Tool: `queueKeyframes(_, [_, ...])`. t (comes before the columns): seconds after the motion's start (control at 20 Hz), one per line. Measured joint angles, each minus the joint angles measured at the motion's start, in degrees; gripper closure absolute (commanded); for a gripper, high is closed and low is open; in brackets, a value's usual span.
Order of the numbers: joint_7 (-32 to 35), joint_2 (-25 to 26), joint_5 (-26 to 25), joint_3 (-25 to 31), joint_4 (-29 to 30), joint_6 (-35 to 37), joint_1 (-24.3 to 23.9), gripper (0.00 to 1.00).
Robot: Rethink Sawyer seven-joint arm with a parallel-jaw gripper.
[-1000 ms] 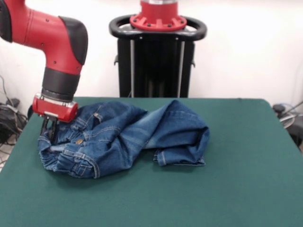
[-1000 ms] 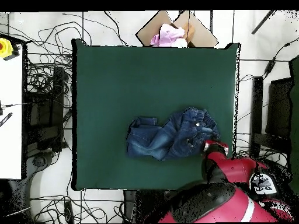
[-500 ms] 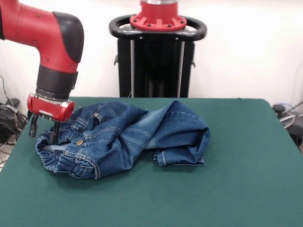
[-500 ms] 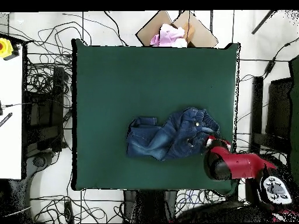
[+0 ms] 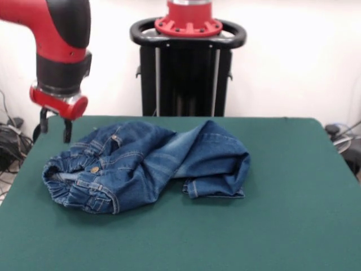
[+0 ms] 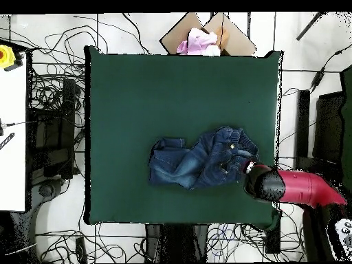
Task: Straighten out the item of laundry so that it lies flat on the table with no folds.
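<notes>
The blue denim jeans (image 5: 149, 164) lie crumpled on the dark green table (image 5: 271, 226), waistband bunched at the left, legs folded over to the right with a hem turned under. In the overhead view the jeans (image 6: 203, 159) lie right of the table's (image 6: 137, 96) middle. My gripper (image 5: 54, 125) hangs open and empty above the table's far left, just above and left of the waistband, touching nothing. In the overhead view the arm covers the gripper (image 6: 253, 172) beside the waistband end.
The black robot pedestal (image 5: 188, 68) stands behind the table's far edge. A cardboard box with pink cloth (image 6: 203, 38) sits beyond the table's top edge in the overhead view. Cables lie on the floor around the table.
The gripper let go of the waistband, opened and rose up and left off the jeans. The waistband settled a little; the jeans otherwise lie as before.
</notes>
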Motion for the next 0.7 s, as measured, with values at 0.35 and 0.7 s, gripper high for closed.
queueKeyframes(0.35, [-2.66, -2.92, 4.19, 5.91, 0.55, 3.16, 0.15, 0.0])
queueKeyframes(0.7, [-2.66, 1.33, 4.12, 7.76, 0.55, -8.38, 3.01, 0.0])
